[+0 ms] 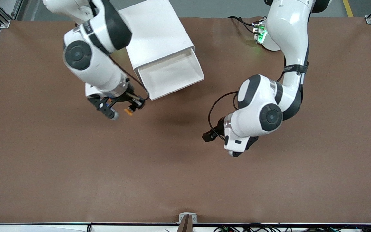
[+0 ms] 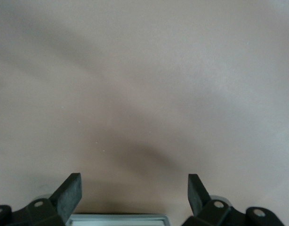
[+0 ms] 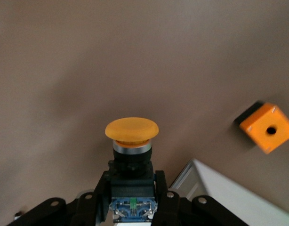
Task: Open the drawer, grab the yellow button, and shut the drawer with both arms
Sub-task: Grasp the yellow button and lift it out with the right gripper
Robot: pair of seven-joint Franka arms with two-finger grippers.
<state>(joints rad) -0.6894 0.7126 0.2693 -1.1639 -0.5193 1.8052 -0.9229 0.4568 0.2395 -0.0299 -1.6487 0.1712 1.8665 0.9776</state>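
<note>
Brown table (image 1: 185, 180) bearing white cabinet (image 1: 155, 35) and orange cube (image 3: 268, 128).

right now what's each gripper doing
left gripper: open, empty, over bare table.
right gripper: shut on the button, over the table beside the open drawer.

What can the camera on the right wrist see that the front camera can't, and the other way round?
Only the right wrist view: an orange cube with a hole. Only the front view: the open left gripper over the table. Both: the right gripper shut on the orange-capped button.
</note>
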